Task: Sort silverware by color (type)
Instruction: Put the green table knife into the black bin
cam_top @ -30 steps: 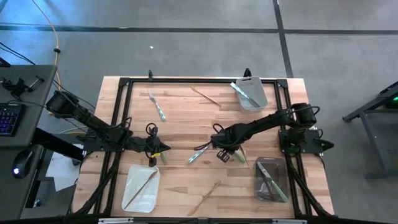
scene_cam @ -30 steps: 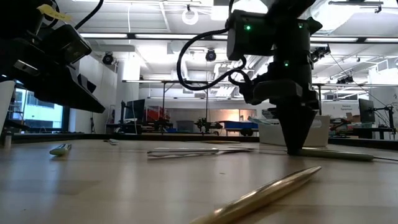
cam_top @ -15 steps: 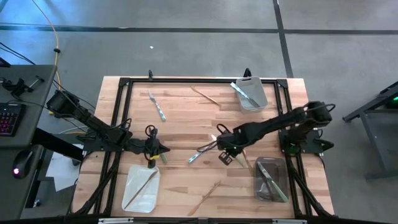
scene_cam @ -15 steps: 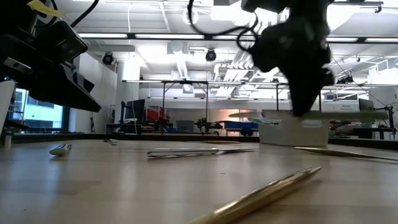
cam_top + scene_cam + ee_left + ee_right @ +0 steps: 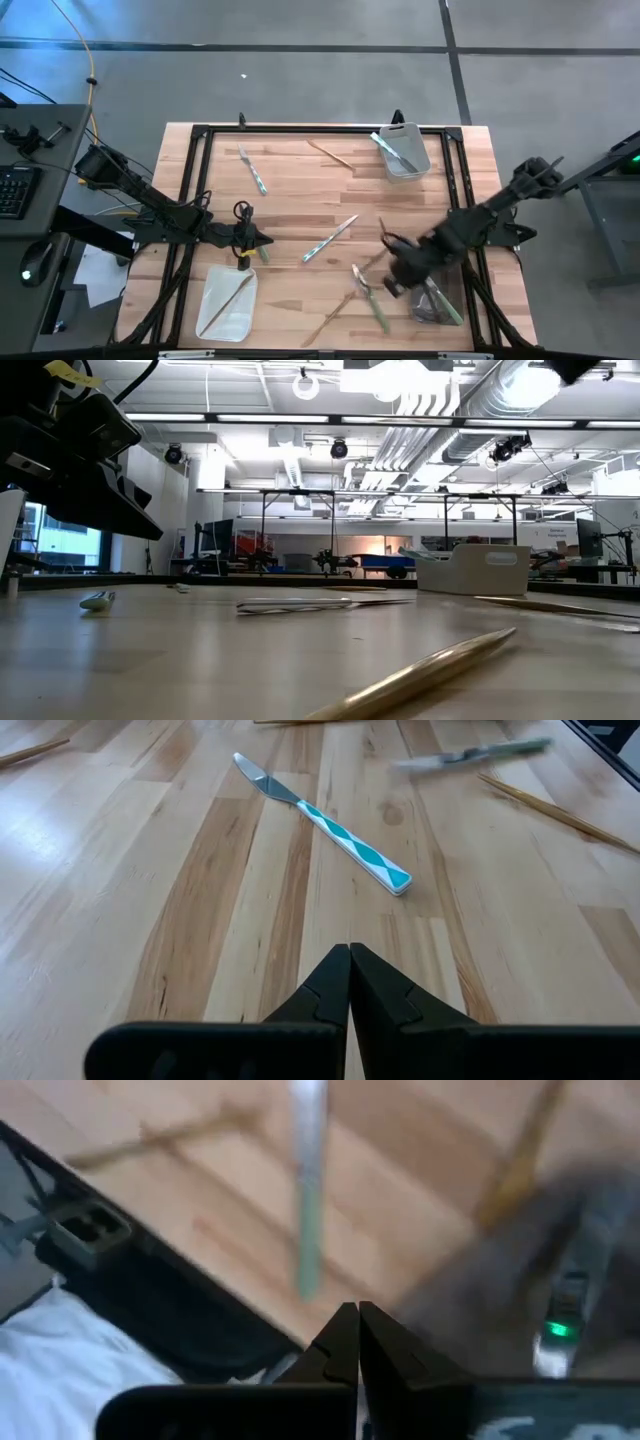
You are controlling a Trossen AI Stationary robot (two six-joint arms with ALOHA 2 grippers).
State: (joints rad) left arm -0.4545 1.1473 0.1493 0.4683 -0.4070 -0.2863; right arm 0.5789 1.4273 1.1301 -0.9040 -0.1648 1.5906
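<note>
— So, how far along?
— Partly: each of the three plastic trays (image 5: pixel 228 305) holds some silverware. The right gripper (image 5: pixel 392 281), fingers closed on nothing, hovers beside the dark tray (image 5: pixel 437 290).
— Left?
— Closed left gripper (image 5: pixel 262 240) empty; blue-handled knife (image 5: pixel 329 239) and gold pieces loose.

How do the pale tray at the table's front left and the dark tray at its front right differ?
The pale tray is whitish; the dark tray is grey. The pale tray holds one gold piece; the dark tray holds green-handled pieces. The right gripper is beside the dark tray, while the left gripper waits behind the pale tray. Both are rectangular and sit on the wooden table.
</note>
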